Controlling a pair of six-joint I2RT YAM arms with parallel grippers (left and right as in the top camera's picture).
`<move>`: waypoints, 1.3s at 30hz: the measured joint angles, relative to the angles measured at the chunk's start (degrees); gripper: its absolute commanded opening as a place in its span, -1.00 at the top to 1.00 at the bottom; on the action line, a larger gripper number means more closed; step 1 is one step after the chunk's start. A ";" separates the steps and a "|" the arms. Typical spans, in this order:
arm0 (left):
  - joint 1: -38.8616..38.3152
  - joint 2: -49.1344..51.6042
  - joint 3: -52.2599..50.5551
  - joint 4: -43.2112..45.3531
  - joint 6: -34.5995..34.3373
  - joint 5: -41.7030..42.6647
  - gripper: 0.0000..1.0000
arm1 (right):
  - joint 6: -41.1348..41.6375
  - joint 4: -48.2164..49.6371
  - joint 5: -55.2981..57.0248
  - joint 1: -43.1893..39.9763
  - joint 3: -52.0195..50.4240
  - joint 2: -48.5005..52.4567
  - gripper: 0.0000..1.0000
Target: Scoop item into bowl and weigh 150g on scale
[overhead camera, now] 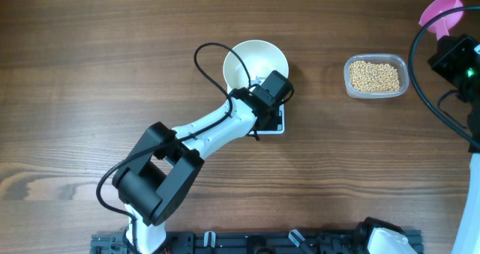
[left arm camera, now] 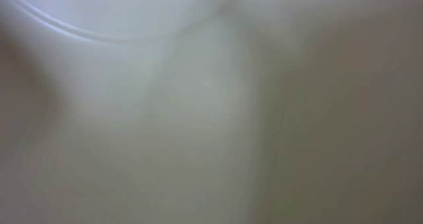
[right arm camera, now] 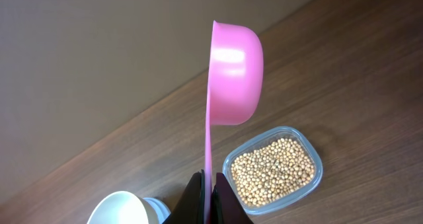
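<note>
Beans (right arm camera: 274, 168): small, hard, round, loose, so likely to roll and scatter. They lie in clear tub (overhead camera: 348, 78), right of centre. Take by scoop, not fingers.
Pink scoop (right arm camera: 234, 72): light, stiff, probably slick. Right gripper (right arm camera: 208, 196) pinches thin handle.
Left gripper (overhead camera: 271, 89): fingers pressed together at bowl (overhead camera: 251, 59) rim, top centre. Cannot tell if it grips. Scale (overhead camera: 279, 127) beneath.

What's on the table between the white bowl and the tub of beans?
Nothing: the overhead view shows only bare wooden table between bowl and tub of beans.

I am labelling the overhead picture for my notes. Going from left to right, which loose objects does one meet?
The white bowl → the clear tub of beans → the pink scoop.
</note>
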 measured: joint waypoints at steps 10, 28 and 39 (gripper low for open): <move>0.00 -0.46 -0.11 -0.31 0.00 0.02 0.92 | 0.00 0.00 0.00 0.00 0.00 0.00 0.91; 4.92 -33.14 -0.33 -3.39 -2.67 3.85 0.92 | 0.00 -1.33 -0.02 0.00 0.04 -1.31 0.92; 29.07 -39.82 -0.31 -9.64 -7.82 -1.66 0.92 | -0.04 -2.58 -5.68 -4.81 0.11 -1.31 0.91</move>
